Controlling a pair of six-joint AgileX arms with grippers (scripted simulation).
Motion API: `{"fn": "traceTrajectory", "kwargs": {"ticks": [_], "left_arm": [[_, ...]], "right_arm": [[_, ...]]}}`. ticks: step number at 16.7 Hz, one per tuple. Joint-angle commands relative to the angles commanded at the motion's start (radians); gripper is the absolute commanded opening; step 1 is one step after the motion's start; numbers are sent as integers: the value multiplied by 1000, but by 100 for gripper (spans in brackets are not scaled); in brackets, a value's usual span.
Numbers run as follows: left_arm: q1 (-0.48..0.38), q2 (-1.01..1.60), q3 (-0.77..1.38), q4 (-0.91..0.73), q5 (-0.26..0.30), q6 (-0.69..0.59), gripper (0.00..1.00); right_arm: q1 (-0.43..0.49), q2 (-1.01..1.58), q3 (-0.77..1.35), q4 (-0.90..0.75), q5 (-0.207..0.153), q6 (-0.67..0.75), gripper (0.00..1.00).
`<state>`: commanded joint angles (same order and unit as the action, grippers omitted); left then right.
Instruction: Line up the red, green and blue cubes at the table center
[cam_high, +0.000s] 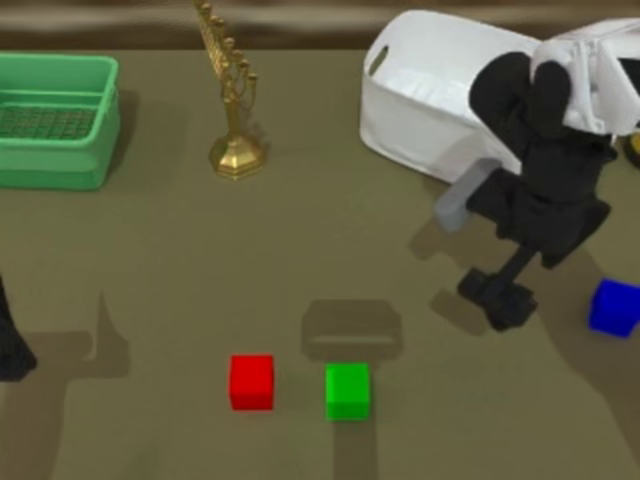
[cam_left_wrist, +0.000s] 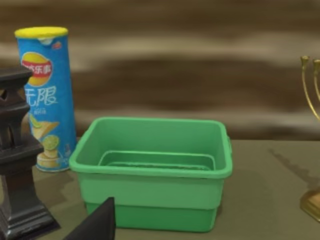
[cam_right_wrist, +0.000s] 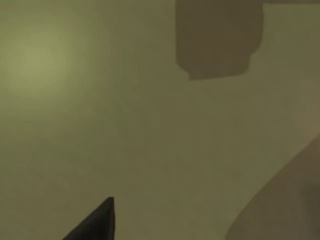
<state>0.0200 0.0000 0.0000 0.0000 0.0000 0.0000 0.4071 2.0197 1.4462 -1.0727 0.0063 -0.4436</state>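
My right gripper (cam_high: 497, 297) is hanging above the desk (cam_high: 150, 420) on the right side, between the green cube (cam_high: 347, 389) and the blue cube (cam_high: 613, 307), and it is holding nothing. How far its fingers are standing apart I cannot tell. The red cube (cam_high: 251, 381) and the green cube are lying near each other, not touching, close to the desk center, while the blue cube is sitting well apart, almost at the right edge. My judgement is that the blue one is the next to fetch. The risk is there: the cube is so near the edge that a badly centred approach could push it off, and my right wrist view is showing only bare desk, no cube, so it is not helping the aim. My left gripper (cam_high: 12, 355) is parked at the left edge.
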Motion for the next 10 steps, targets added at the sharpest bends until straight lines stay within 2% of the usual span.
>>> {"fn": "traceTrajectory", "kwargs": {"ticks": [3, 5, 8, 10], "left_arm": [[0, 0, 0, 0, 0, 0, 100], [0, 0, 0, 0, 0, 0, 100], [0, 0, 0, 0, 0, 0, 100], [0, 0, 0, 0, 0, 0, 100]], "right_arm": [[-115, -35, -56, 23, -1, -310, 100], [-181, -65, -89, 43, -2, -468, 100], [-256, -108, -127, 73, -4, -626, 100], [-282, -127, -140, 86, -5, -678, 100]]}}
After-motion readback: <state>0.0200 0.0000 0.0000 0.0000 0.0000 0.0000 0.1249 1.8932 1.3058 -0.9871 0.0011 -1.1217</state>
